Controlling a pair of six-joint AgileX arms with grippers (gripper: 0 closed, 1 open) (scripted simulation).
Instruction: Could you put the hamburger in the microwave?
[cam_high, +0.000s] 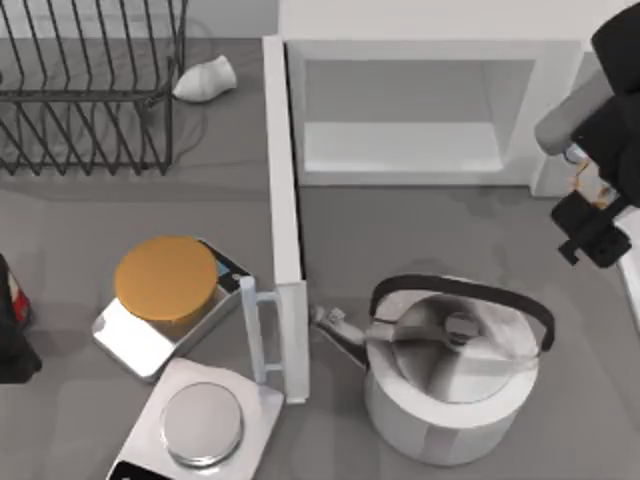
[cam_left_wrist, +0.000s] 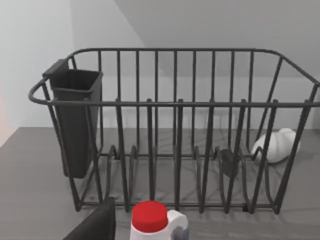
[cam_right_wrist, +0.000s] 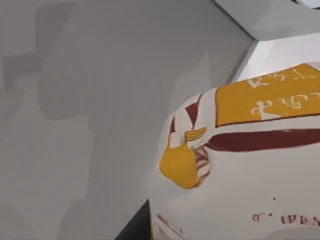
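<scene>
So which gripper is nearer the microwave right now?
The right one. The right gripper hangs just off the microwave at its right front corner. The left arm sits parked at the table's far left edge, beyond the open door.

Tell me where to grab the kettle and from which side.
Grip the kettle by its dark handle, coming straight down from above. It stands upright with the handle arching over the lid, free to close around. The round body looks too wide for a two-finger grip.
</scene>
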